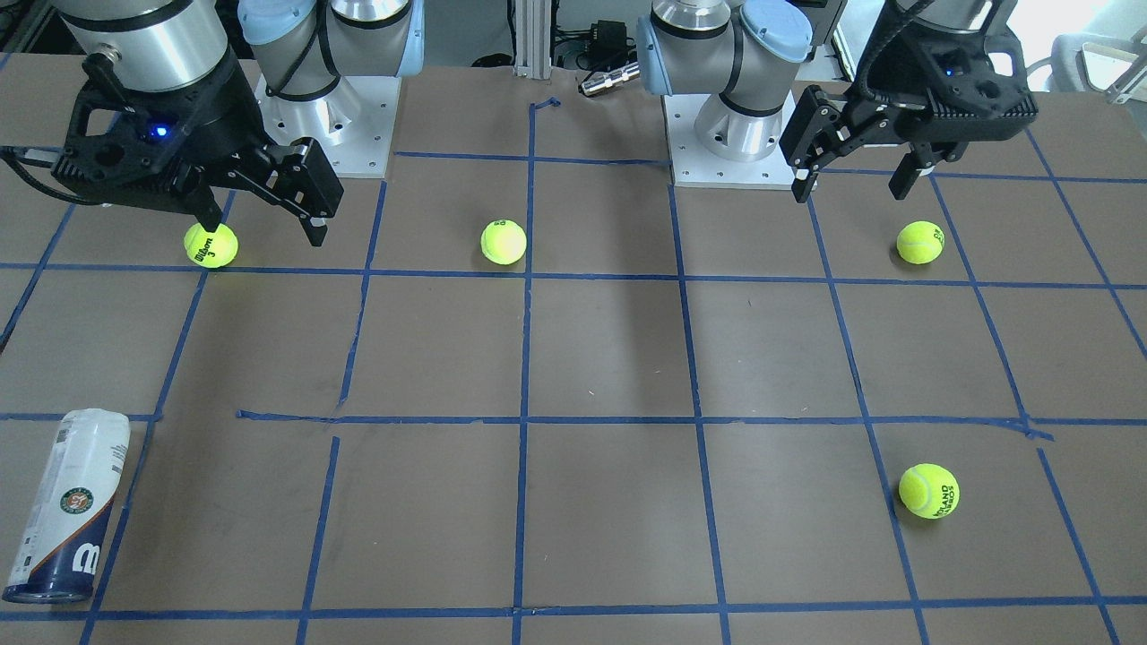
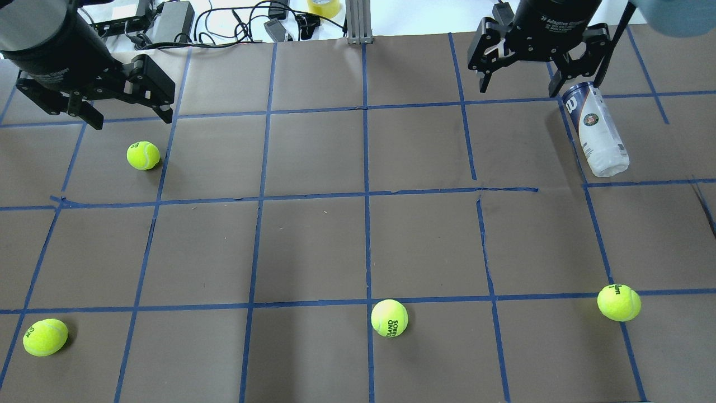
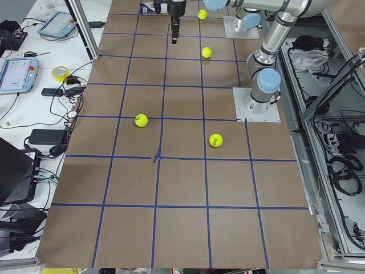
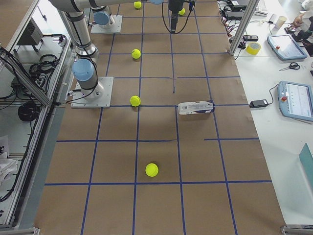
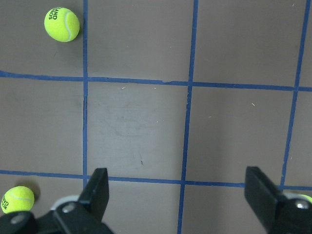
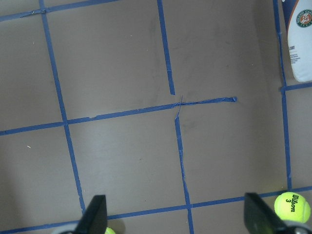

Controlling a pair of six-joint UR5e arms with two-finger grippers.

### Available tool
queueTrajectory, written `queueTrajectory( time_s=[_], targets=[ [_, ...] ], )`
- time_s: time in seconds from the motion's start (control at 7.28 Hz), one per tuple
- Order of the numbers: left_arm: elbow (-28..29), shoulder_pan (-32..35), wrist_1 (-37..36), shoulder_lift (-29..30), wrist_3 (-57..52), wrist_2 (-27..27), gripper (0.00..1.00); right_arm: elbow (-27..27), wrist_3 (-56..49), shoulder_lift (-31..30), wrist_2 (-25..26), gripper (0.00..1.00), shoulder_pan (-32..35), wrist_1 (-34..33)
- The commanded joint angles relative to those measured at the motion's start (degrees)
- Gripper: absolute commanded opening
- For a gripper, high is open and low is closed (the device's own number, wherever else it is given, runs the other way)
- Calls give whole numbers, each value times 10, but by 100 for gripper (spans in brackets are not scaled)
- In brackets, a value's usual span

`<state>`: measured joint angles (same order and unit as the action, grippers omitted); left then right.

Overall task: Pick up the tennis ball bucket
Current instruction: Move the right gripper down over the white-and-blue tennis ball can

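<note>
The tennis ball bucket (image 1: 63, 506) lies on its side on the table, white with a round emblem and a navy band. It is at the far edge on my right side in the overhead view (image 2: 596, 129), and also shows in the exterior right view (image 4: 195, 107). My right gripper (image 1: 264, 231) is open and empty, held above the table and apart from the can (image 6: 302, 39), which sits at the top right corner of the right wrist view. It also shows in the overhead view (image 2: 519, 88). My left gripper (image 2: 131, 117) is open and empty, also seen from its wrist (image 5: 176, 170).
Several yellow tennis balls lie loose on the brown taped table: one below my right gripper (image 1: 211, 245), one in the middle near the bases (image 1: 503, 242), one by my left gripper (image 1: 920, 242), one further out (image 1: 929, 490). Cables and devices lie beyond the far edge (image 2: 168, 17).
</note>
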<state>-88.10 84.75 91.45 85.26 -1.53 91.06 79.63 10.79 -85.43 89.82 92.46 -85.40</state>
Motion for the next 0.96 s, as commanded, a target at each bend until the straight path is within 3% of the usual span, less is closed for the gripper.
queueTrajectory(
  time_s=[0.0, 0.55, 0.82],
  targets=[
    [0, 0, 1, -7, 0, -1, 100, 0, 0, 0, 0, 100, 0, 0],
    [-1, 1, 0, -4, 0, -4, 100, 1, -2, 2, 0, 100, -2, 0],
    [-3, 1, 1, -4, 0, -4, 100, 0, -23, 17, -8, 100, -37, -2]
  ],
)
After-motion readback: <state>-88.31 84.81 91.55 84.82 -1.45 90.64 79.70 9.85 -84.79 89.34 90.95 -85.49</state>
